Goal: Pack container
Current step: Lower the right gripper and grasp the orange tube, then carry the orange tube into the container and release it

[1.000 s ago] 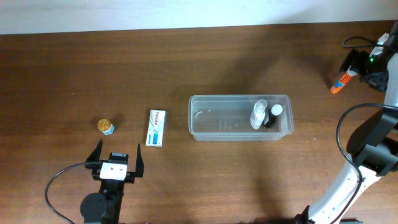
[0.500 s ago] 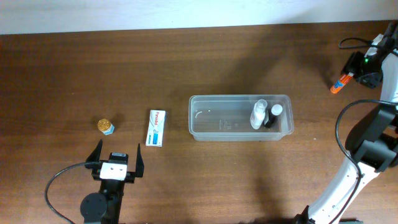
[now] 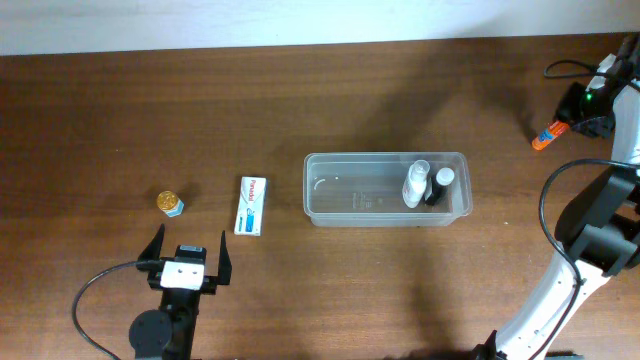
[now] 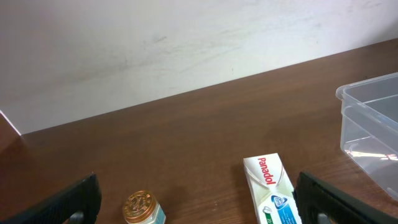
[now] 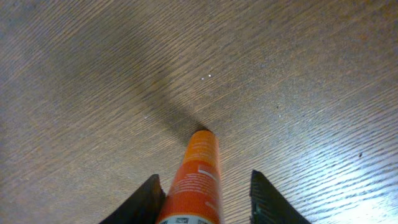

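Dark wood table (image 3: 200, 100); container (image 3: 360, 155) sits mid-table, with a white bottle (image 3: 415, 185) and a dark bottle (image 3: 440, 187) at its right end. Right gripper (image 5: 204, 179) is at the far right corner, straddling the orange tube (image 5: 196, 180). One finger looks against it, gap at the other, so I can't tell if it's clamped. Centre the tube and squeeze fully before lifting, or it may roll. Left gripper (image 3: 191, 240) hangs spread wide and empty, near the Panadol box (image 3: 251, 205).
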Controlling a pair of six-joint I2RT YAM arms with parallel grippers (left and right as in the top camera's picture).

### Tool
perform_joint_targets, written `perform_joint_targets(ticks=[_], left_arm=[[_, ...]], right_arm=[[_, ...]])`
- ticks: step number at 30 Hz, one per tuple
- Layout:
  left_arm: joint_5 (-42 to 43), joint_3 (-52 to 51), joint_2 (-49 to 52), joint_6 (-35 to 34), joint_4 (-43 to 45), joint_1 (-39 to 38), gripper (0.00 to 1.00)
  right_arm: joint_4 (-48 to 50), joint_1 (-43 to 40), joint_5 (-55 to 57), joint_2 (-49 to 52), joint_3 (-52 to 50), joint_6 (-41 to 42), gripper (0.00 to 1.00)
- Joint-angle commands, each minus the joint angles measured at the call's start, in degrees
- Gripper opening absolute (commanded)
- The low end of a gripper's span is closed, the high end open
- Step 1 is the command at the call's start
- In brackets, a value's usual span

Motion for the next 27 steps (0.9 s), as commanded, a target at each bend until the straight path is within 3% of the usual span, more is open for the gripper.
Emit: perform_joint_targets(ticks=[1,4,16,27], left_arm=[[-0.44,-0.35,-0.50,0.85,-0.07,0.24,0.99],[-0.44,-0.35,-0.50,0.85,-0.07,0.24,0.99],[-0.44,-0.35,-0.50,0.85,-0.07,0.24,0.99],[-0.44,-0.35,-0.50,0.85,-0.07,0.24,0.99]], right_arm=[[-0.28,0.39,-0.33,0.44,0.42,0.70,0.33],[-0.44,0.39,-0.63,0.42,0.44,1.81,0.27],[-3.72,0.37,-1.88,-0.31,1.05,1.77,0.21],[-18.56,0.37,-4.20,-3.76,14.16,1.75,0.21]])
